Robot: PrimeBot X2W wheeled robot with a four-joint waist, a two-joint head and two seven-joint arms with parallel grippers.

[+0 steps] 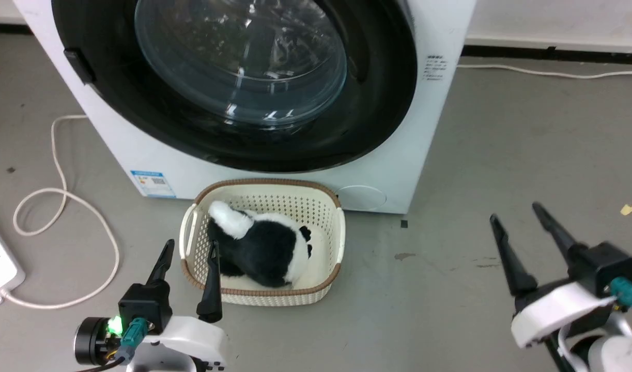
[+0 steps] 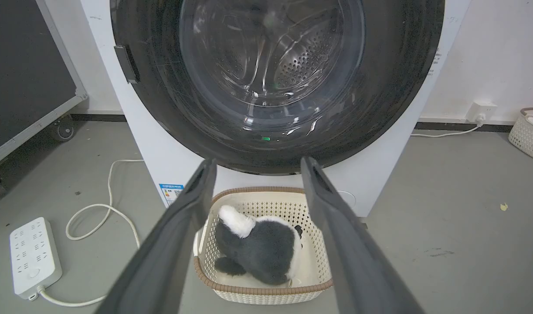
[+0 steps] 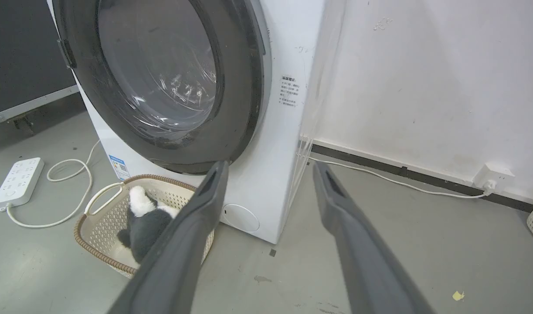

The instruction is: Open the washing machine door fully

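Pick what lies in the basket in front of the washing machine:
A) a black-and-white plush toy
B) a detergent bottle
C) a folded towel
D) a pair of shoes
A: a black-and-white plush toy lies inside the basket, which stands on the floor before the washing machine.

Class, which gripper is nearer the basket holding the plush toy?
Left. The left gripper is at the front-left corner of the basket; the right gripper is far off to its right.
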